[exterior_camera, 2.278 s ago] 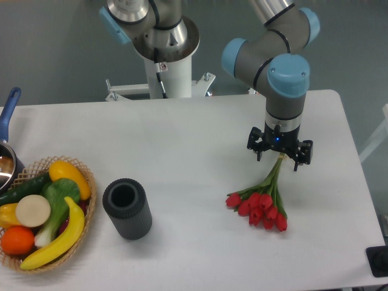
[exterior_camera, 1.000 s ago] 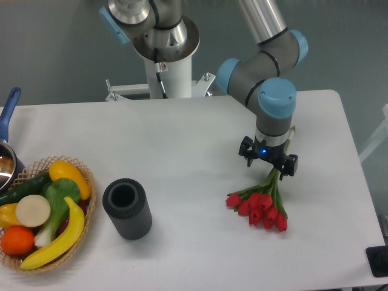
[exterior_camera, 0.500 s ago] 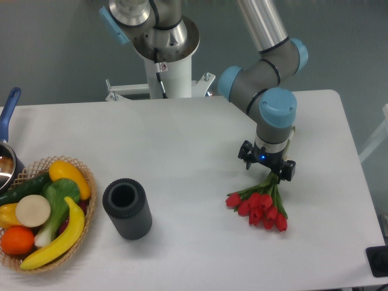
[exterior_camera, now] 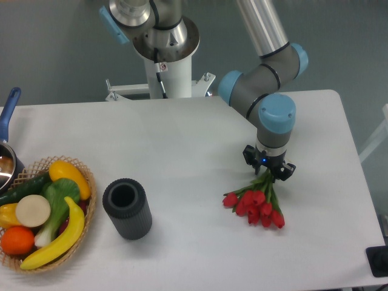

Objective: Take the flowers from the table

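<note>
The flowers [exterior_camera: 255, 207], a small bunch of red tulip buds on thin green stems, lie on the white table [exterior_camera: 182, 136] at the right, buds pointing toward the front edge. My gripper [exterior_camera: 268, 174] is down over the stem end, its fingers closed in around the green stems. The upper stems are hidden under the gripper body. The buds rest on or just above the tabletop.
A dark ribbed cylinder [exterior_camera: 127, 208] stands upright left of the flowers. A wicker basket [exterior_camera: 86, 176] of toy fruit and vegetables sits at the front left, with a blue-handled pot [exterior_camera: 7, 154] behind it. The robot's white base [exterior_camera: 167, 66] stands at the back.
The gripper has come down onto the stems and its fingers have drawn in. The bunch has shifted slightly left and away from the front edge.
</note>
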Motion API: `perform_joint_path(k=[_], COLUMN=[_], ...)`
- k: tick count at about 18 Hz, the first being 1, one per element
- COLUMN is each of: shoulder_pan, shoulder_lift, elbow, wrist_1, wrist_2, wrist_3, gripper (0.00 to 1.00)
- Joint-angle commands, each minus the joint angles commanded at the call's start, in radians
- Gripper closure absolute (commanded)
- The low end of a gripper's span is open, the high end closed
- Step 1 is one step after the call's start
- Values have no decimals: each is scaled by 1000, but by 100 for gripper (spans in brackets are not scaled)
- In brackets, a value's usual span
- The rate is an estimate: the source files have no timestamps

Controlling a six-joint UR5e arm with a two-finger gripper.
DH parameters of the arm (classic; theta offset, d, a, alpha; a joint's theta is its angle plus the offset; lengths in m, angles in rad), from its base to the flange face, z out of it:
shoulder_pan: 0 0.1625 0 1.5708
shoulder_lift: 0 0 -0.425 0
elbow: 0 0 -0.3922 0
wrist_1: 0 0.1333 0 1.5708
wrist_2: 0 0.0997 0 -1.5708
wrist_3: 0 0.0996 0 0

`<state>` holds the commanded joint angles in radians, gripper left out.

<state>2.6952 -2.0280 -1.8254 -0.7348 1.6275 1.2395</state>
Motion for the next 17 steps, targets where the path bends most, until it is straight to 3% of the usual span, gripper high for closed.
perform_joint_path(k=[7, 9, 13, 17], shoulder_pan=[18, 29, 35, 26], shoulder_lift=[63, 78, 114, 107], elbow=[54, 75, 159, 195], wrist_1=[-26, -78, -236, -264], wrist_2=[8, 6, -1, -1], wrist_3=[9, 11, 11, 0], gripper=[100, 100, 100, 100])
